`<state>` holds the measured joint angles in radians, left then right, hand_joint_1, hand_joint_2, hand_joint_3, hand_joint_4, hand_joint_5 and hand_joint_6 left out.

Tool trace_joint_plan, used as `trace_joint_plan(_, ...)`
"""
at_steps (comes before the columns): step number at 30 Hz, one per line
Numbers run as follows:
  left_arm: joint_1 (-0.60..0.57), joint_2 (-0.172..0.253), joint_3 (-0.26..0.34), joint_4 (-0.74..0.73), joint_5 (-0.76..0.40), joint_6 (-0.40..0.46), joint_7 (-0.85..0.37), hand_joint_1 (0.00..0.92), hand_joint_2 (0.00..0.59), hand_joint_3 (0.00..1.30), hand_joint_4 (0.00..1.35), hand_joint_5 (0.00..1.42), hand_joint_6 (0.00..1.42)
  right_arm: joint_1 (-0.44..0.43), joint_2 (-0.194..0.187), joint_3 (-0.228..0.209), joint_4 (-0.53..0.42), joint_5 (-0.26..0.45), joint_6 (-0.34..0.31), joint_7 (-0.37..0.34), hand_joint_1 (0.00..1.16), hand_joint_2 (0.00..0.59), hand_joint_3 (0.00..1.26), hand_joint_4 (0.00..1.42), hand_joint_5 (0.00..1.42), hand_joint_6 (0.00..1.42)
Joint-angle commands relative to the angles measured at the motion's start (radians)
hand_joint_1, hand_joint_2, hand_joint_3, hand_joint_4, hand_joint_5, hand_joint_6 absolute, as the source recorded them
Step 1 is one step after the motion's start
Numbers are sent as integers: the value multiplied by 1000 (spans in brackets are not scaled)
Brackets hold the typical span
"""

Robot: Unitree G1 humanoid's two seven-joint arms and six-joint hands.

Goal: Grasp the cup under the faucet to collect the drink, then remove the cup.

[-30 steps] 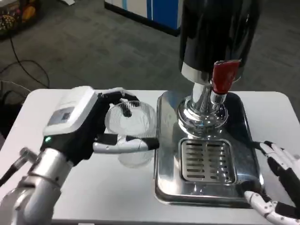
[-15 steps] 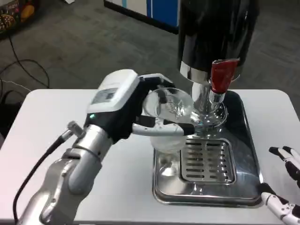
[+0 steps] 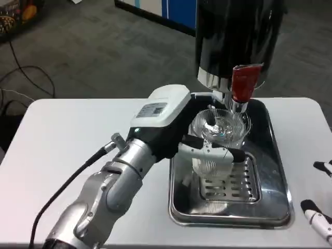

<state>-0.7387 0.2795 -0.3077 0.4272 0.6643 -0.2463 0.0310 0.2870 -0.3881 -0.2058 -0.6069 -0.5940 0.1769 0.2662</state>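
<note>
Worktop: you have a white worktop with rounded corners, standing on grey carpet.
Drip tray: your shiny metal drip tray sits directly on the worktop, right of centre.
Grate: a slotted grate lies in the tray's front half.

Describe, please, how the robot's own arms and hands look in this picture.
The left forearm is silver metal with a thin black cable running alongside. The left hand has a white back bearing a small label, a black body with a green light, and white and black fingers. The right hand shows white fingers with black tips.
</note>
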Motion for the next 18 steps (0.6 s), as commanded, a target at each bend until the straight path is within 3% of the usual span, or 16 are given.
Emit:
trace_joint_plan(1,-45,-12,-14,24,10,-12,38,585,0,1023,1123,1281,1424,6,-9,-9,-10,21,-2,-1,319,430,95,0,0,0)
trace_joint_plan(11,-71,-36,-63,101,31,-22,66,578,0,998,1088,1245,1424,2,-21,-15,0,38,11,2,318,430,108,0,2,0)
trace_joint_plan(18,-57,-27,-82,87,35,-15,58,547,0,875,894,1066,1414,7,-22,-15,-7,33,11,-2,317,430,123,0,14,0)
